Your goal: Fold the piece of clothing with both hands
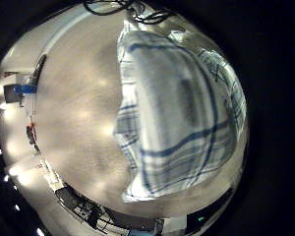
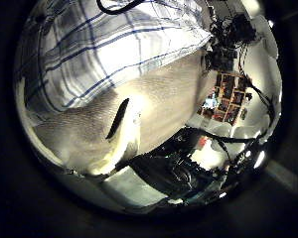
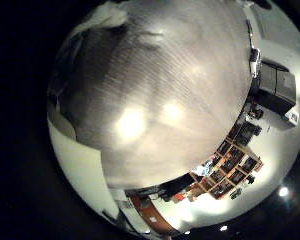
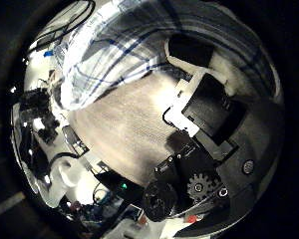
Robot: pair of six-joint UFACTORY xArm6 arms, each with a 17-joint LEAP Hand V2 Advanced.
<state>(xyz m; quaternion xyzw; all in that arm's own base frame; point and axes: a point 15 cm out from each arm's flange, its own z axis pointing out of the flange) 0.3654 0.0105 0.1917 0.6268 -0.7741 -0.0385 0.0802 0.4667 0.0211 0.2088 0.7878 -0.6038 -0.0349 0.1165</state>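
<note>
On the table (image 3: 160, 110), a pale wood-grain surface, the piece of clothing (image 1: 177, 108) lay as a plaid cloth of light ground crossed by dark stripes.

Item 1, left hand: only a pale finger with a dark tip showed in its thumb side view, so its opening could not be told. The little finger side view looked down on part of the garment raised off the table, filling a large part of the view, its edges rumpled. The thumb side view showed the same cloth close to the palm and running to the table's edge.

Item 2, right hand (image 4: 204, 119): black and white finger parts and a geared body reached far into its thumb side view. One dark fingertip (image 4: 189, 50) lay at the edge of the plaid cloth, seemingly touching it. Whether the fingers were curled round the cloth or merely resting on it could not be told. The little finger side view held only bare table, with the garment out of sight.

Item 3, writing: no label, brand or print could be read on the cloth or table.

Beyond the table, shelving (image 3: 225, 160) stood in the room.
</note>
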